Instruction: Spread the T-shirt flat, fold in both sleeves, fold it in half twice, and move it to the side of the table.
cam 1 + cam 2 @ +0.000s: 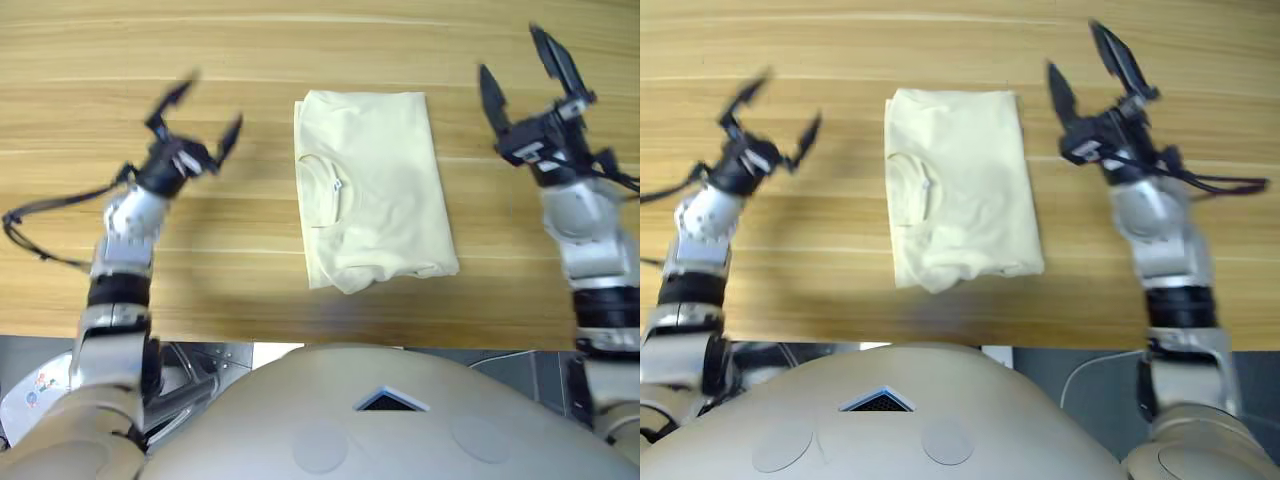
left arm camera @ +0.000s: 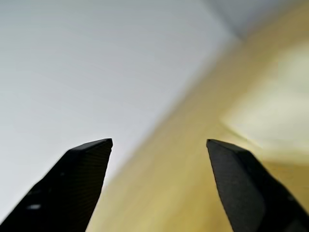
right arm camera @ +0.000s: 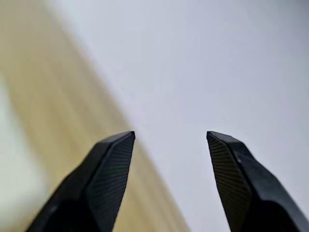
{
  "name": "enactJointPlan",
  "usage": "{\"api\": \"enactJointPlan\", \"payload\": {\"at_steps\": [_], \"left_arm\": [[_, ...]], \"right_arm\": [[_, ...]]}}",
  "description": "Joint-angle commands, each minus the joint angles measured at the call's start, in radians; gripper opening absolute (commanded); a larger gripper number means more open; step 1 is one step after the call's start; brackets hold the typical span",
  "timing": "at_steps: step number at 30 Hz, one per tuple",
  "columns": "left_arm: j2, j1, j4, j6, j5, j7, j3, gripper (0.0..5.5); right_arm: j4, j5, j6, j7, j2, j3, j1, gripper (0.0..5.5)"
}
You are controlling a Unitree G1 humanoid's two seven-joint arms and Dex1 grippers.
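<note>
A folded pale-yellow T-shirt (image 1: 372,190) lies on the wooden table (image 1: 250,40). The left pincer (image 1: 198,112) and right pincer (image 1: 517,62) flank it, both released and raised.

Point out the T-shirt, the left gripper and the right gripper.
T-shirt (image 1: 375,190), left eye view, middle of the folded cloth.
left gripper (image 1: 214,101), left eye view, midway between its fingertips.
right gripper (image 1: 509,50), left eye view, midway between its fingertips.
</note>
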Motion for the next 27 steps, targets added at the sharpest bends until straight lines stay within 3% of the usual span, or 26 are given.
{"api": "enactJointPlan", "payload": {"at_steps": [1,6,12,22,27], "left_arm": [[0.114,0.356,-0.285,0.076,0.218,-0.122,-0.128,3.63],[0.244,0.495,-0.531,0.169,0.233,-0.196,-0.101,3.63],[0.317,0.464,-0.553,0.192,0.220,-0.227,-0.146,3.63],[0.236,0.130,-0.384,0.061,0.225,-0.252,-0.420,3.63],[0.210,0.033,-0.294,0.007,0.204,-0.256,-0.506,3.63]], "right_arm": [[0.155,-0.248,-0.072,-0.094,-0.152,0.074,0.158,2.77],[-0.075,-0.304,-0.103,-0.023,-0.184,0.114,0.300,2.77],[-0.214,-0.284,-0.098,0.151,-0.187,0.188,0.360,2.77],[-0.232,-0.262,-0.112,0.216,-0.235,0.186,0.361,2.77],[-0.263,-0.242,-0.110,0.226,-0.284,0.148,0.448,2.77]]}}
